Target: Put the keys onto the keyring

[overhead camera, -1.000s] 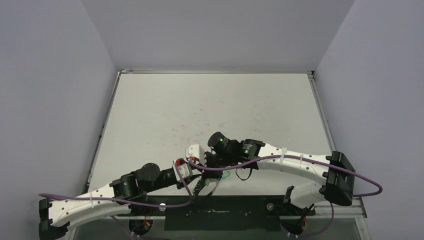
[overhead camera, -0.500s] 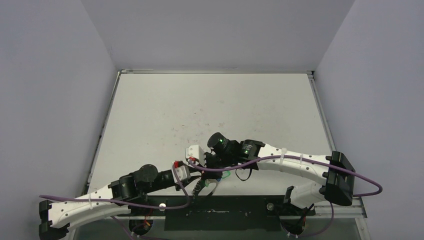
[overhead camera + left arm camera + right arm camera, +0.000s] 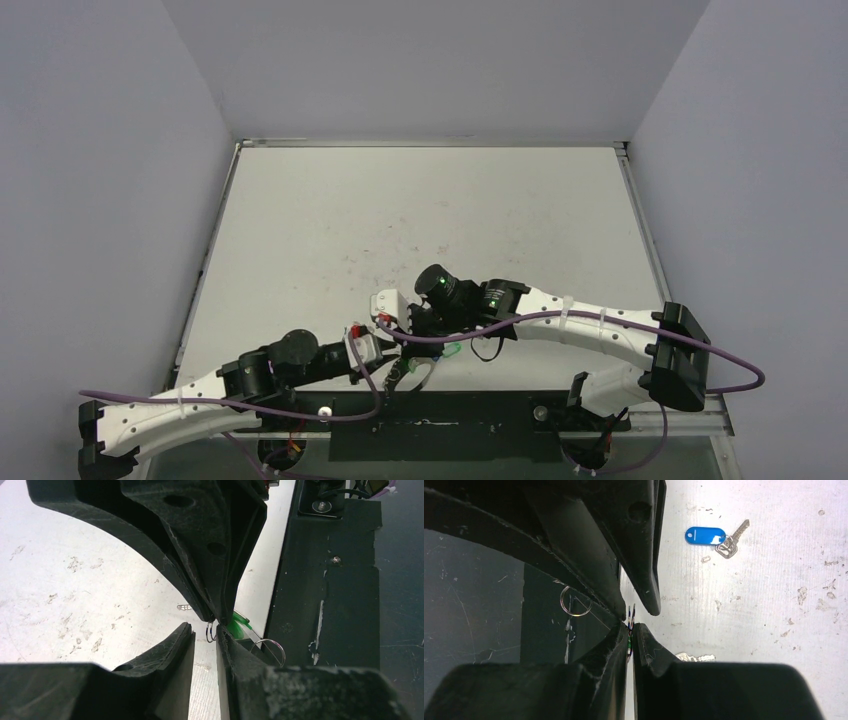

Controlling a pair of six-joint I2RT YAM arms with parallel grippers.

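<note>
White table (image 3: 400, 220) (scuffed); blue-tagged key (image 3: 706, 535)

Seen from overhead, the light is soft and even and falls from above. The pale lavender enclosure walls (image 3: 100, 200) carry no hard shadows. The scuffed white counter (image 3: 420, 210) is bright without washing out. Only faint, blurred shadows lie under the two arms, and fine detail there is small and slightly soft.

In both wrist views the black plastic jaws crowd the lens, dark, grainy and partly out of focus, while the counter behind them glares near white. The blue-tagged silver key (image 3: 706, 536) is crisp, and the bright green key head (image 3: 239, 626) is soft-edged. A small thin wire ring (image 3: 575, 601) glints against the dim, scratched black base strip (image 3: 474, 605).
</note>
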